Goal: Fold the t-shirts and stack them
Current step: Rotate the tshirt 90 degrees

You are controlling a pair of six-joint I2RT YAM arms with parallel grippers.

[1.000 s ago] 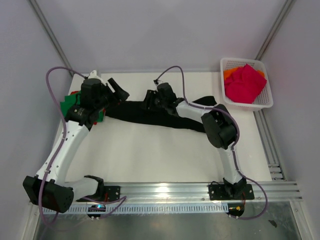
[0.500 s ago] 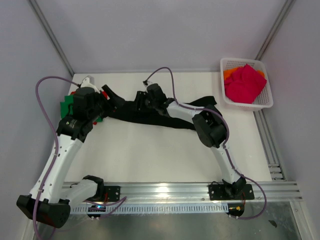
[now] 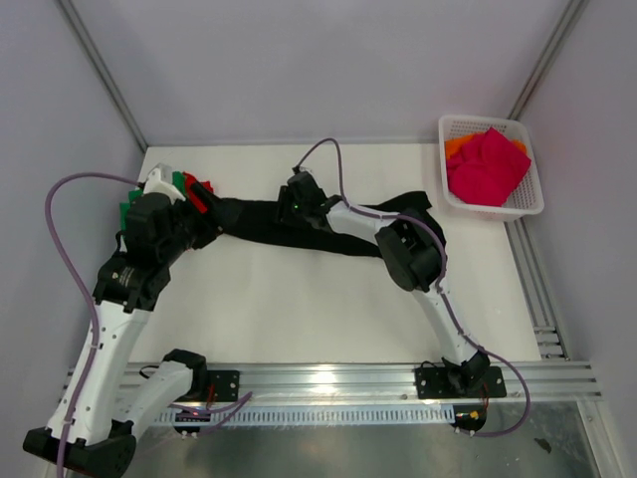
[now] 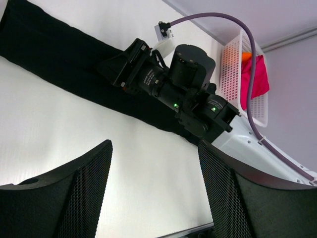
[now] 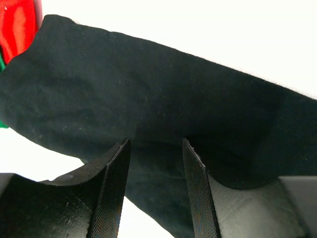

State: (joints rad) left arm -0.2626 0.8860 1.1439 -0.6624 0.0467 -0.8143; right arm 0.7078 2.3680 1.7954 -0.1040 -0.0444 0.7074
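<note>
Black shirt (image 3: 251, 221) is laid out as a long narrow band across the back half of the table (image 3: 299, 299), running from the left pile over towards the basket (image 3: 528, 204). The left end of it sits right up against the red shirt (image 3: 194, 191), and the green shirt (image 3: 129, 211) is next to that at the far left edge.

Right gripper (image 5: 154, 144) is down on the black shirt, a bit left of the middle of the band. Its fingers (image 5: 111, 178) are partway apart with black cloth showing in the gap, but honestly I can't tell if they're actually pinching a fold or just sitting on top.

Left gripper (image 4: 153, 148) is spread wide with nothing in it, up off the table at the left end of the band and looking along it at the other arm.

Pink shirt (image 3: 488, 164) is bunched in the basket at the back right corner, with the orange shirt (image 3: 456, 146) peeking out behind it.
</note>
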